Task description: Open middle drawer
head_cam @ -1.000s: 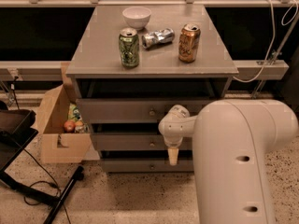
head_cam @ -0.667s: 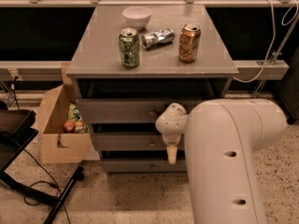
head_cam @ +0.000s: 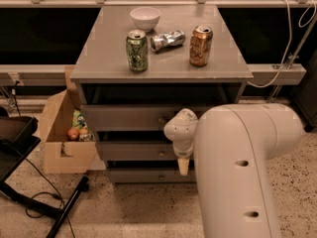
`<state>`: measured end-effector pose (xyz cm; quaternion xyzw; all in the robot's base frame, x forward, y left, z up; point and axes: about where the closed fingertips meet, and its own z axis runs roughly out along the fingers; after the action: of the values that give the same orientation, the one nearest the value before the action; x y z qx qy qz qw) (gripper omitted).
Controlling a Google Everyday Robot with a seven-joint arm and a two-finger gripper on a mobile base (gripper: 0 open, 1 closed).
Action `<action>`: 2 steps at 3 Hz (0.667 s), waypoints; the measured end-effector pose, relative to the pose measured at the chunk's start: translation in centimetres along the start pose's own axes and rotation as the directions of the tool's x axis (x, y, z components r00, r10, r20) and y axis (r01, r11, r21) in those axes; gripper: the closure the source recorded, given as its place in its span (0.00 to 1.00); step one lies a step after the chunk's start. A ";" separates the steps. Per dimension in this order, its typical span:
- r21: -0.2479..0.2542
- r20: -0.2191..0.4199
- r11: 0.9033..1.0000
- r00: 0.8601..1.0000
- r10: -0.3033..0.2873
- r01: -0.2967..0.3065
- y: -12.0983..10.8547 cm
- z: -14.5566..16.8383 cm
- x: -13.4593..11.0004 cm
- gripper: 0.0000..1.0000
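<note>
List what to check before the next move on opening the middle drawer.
1. The middle drawer is shut and ready to pull: ok.
2. Its knob is visible and uncovered: ok.
3. The end effector is on the knob: not ok; it hangs pointing down, just right of it.
4. The end effector touches the drawer front: cannot tell.
5. The cardboard box is out of the drawer's path: ok; it stands left of the cabinet.

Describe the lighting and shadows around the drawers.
Camera view: warm overhead light falls on the cabinet top and the crushed can glints. The recess beneath the top lies in deep shadow. The middle drawer is dim but readable. The claw hangs pale beside its knob.
</note>
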<state>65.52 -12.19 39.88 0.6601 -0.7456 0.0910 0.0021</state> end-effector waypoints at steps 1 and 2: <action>-0.092 -0.074 0.990 0.992 0.098 -0.105 3.6 -2.6 2.6 0.49; -0.112 -0.111 0.983 0.985 0.132 -0.145 5.3 -5.1 3.9 0.72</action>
<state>59.25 -14.69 44.63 0.5997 -0.7928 0.0799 0.0740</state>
